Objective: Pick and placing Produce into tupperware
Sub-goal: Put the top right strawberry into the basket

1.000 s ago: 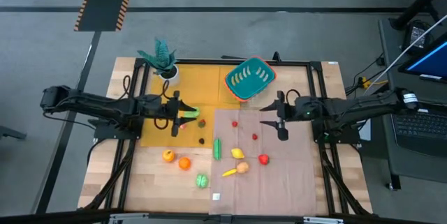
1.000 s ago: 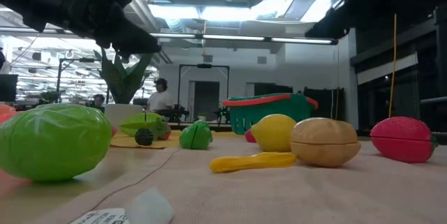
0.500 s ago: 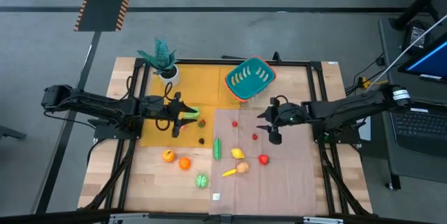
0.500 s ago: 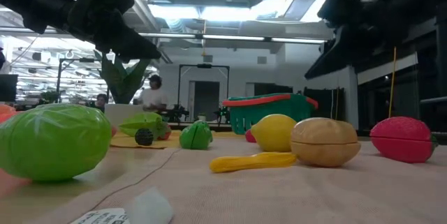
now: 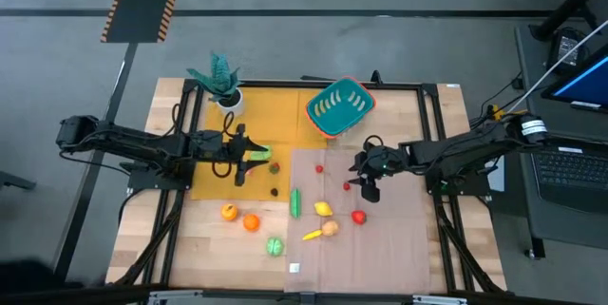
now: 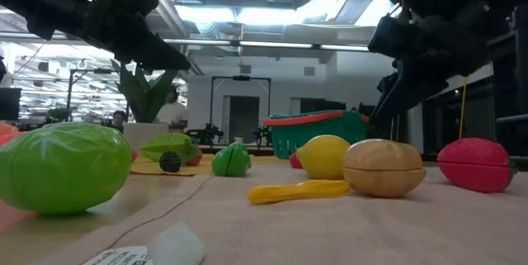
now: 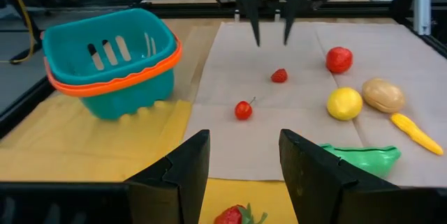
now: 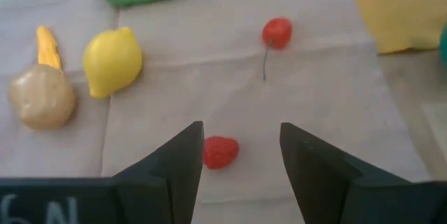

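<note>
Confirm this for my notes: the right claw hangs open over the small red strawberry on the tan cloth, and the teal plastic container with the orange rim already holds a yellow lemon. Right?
One detail is wrong. The teal plastic container with the orange rim is empty; the left wrist view shows only slots inside. The yellow lemon lies on the tan cloth. The right claw does hang open over the small red strawberry.

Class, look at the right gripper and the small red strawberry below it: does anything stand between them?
Nothing visible does. The right gripper hangs with open fingers just over the strawberry, which lies alone on the cloth; the cherry and lemon lie farther off.
</note>
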### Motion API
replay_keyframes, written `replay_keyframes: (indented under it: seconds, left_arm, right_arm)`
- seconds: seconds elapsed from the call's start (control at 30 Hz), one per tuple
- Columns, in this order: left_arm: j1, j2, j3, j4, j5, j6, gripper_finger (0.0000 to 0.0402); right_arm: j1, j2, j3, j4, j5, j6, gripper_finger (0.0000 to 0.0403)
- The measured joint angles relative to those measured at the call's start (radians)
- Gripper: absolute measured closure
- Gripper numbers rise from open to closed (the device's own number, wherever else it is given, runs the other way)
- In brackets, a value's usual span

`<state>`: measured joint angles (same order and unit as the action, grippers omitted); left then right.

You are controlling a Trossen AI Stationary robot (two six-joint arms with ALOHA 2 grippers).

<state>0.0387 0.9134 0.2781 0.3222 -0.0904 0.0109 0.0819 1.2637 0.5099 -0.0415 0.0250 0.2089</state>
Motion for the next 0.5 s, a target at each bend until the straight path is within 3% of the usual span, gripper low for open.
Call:
replay_keyframes:
  seconds: [0.23,0.5]
  left_arm:
    - [0.000,0.000,0.000,0.000,-0.003,0.000,0.0237]
    - [0.002,0.000,0.000,0.001,-0.004,0.001,0.0237]
  right_arm:
    - [0.050,0.059,0.000,0.040,-0.002,0.000,0.0181]
    - [0.063,0.107,0.000,0.041,0.005,0.049,0.0178]
